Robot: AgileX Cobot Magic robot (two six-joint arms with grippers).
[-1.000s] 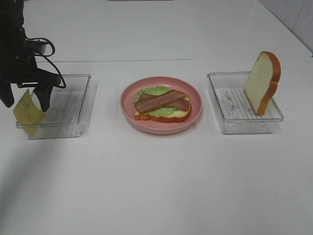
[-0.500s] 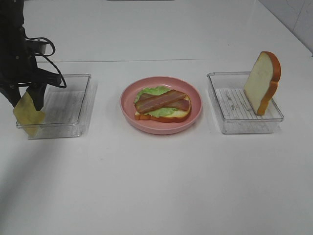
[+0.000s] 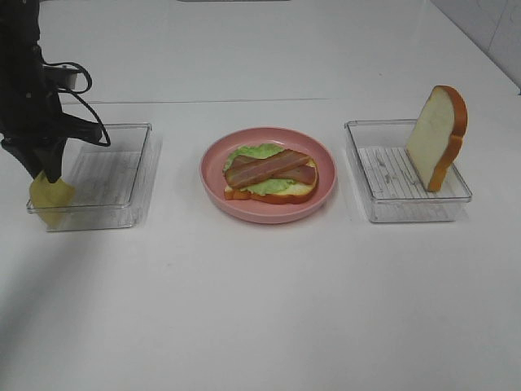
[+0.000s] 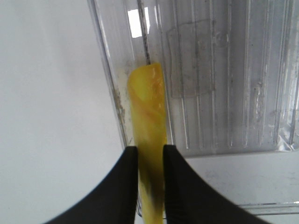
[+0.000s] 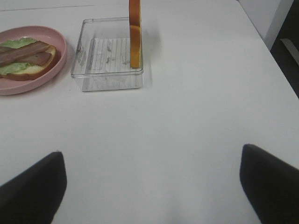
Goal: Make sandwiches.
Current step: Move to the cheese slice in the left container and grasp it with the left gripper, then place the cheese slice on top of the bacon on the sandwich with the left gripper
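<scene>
- Left arm: dark, hanging steeply from above at the outer end of left tray, wrist pointed down.
- Left gripper: fingers narrowed onto cheese, one pad against each face at its upper edge, no gap visible on either side.
- Cheese: thin yellow square, on edge just inside the tray's outer wall, bowed along its length. Probably very light, floppy and a little slick; best pinched well in from the edge, lifted slowly, laid flat rather than dropped.
- Plate: mid-table, carrying bottom slice, lettuce and two crossed strips of bacon; not yet topped with cheese or a second slice.
- Bread: upright, leaning in right tray; likely stiff and light, graspable across the crust.
- Right gripper: fingers spread wide, holding nothing, high over bare table, well apart from right tray.
</scene>
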